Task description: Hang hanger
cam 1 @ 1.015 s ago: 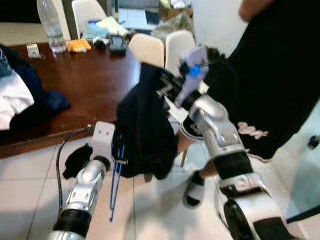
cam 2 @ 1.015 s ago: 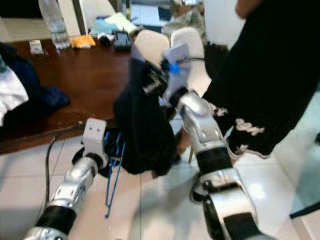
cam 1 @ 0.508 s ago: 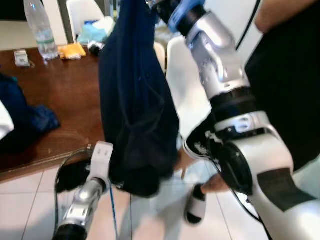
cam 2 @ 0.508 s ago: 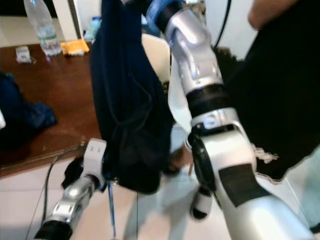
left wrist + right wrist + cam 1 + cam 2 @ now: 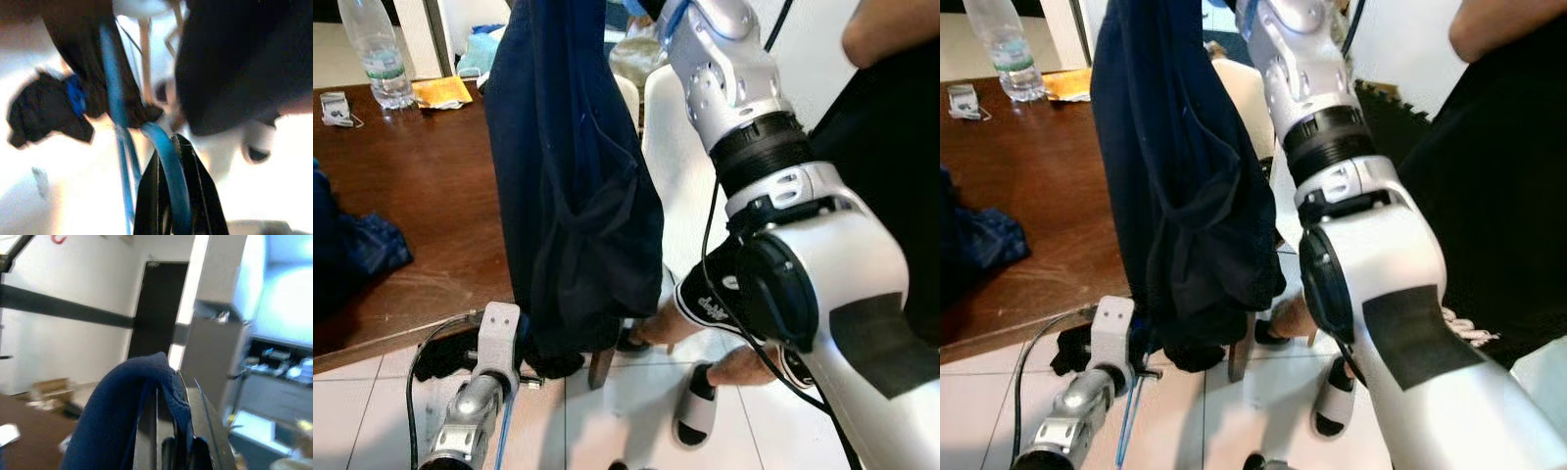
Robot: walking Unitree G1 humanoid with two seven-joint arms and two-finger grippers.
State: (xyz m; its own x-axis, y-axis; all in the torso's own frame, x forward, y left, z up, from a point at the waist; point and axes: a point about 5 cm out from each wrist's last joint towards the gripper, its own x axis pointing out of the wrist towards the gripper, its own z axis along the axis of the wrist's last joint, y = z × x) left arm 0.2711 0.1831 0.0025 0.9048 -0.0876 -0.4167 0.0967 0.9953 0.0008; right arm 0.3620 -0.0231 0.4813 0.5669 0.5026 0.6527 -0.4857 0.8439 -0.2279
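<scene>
A dark navy garment [image 5: 573, 186] hangs long and limp in front of the table. It is held from above by my right gripper [image 5: 175, 384], which is shut on the cloth [image 5: 122, 411] draped over its fingers. My right arm [image 5: 734, 88] is raised high, up past the top of the eye views. Low near the floor, my left gripper [image 5: 168, 144] is shut on the rod of a blue hanger [image 5: 115, 88]. The hanger [image 5: 503, 431] points down beside my left wrist [image 5: 497, 343], just under the garment's hem. The garment hides the left fingers in the eye views.
A brown table [image 5: 421, 186] stands to the left with a water bottle [image 5: 374, 54] and dark blue clothes [image 5: 357, 250] on it. White chairs [image 5: 677, 147] stand behind the garment. A person in black [image 5: 901, 127] stands close on the right, slippered feet [image 5: 695, 421] on the tiles. Black cloth [image 5: 440, 354] lies on the floor.
My right arm has lifted the garment higher, so it now hangs full length. The left gripper stays low with the blue hanger.
</scene>
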